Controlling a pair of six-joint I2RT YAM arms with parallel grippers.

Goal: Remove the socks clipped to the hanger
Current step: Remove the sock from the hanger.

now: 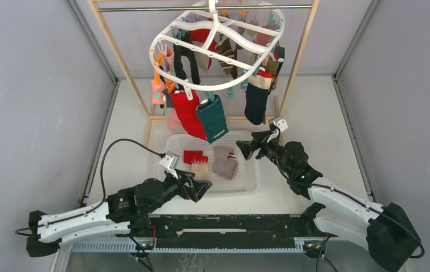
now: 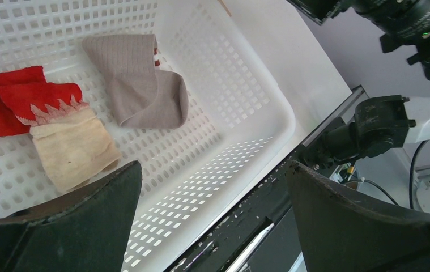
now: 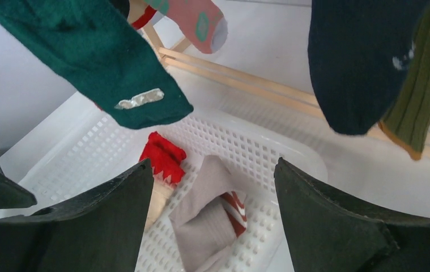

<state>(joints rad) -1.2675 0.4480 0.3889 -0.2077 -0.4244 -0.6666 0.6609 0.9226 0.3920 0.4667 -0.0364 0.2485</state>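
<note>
Starting at the left of the overhead view, my left gripper [image 1: 200,187] hovers over the near-left part of the white mesh basket [image 1: 251,182]. Its wrist camera shows the jaws spread wide with nothing between them, only the basket's side and the black table edge beyond. Two socks lie loose in the basket: a red-and-cream one [image 1: 200,170] and a grey ribbed one [image 1: 225,161]. Above the basket, the white oval hanger [image 1: 217,24] hangs from the wooden rack frame [image 1: 120,59], with many socks clipped to it. Lowest and nearest me are a red sock [image 1: 190,112], a dark teal sock [image 1: 212,118] just beside it, and a navy sock [image 1: 256,102] further right. To the right, my right gripper [image 1: 245,148] is raised over the basket's far-right corner and points toward the hanging socks. Its wrist view shows the jaws wide apart and empty, the teal toe up to the left and the navy toe up to the right, an olive ribbed sock [image 3: 422,85] beside the navy. Neither finger touches fabric. I judge the task to be at an early stage, with two socks down and most of them on their clips. The step in hand looks like reaching for the next sock. That calls for lifting the right gripper around a hanging toe, teal or navy, closing firmly, then pulling down so the clip lets go without swinging the hanger.
</note>
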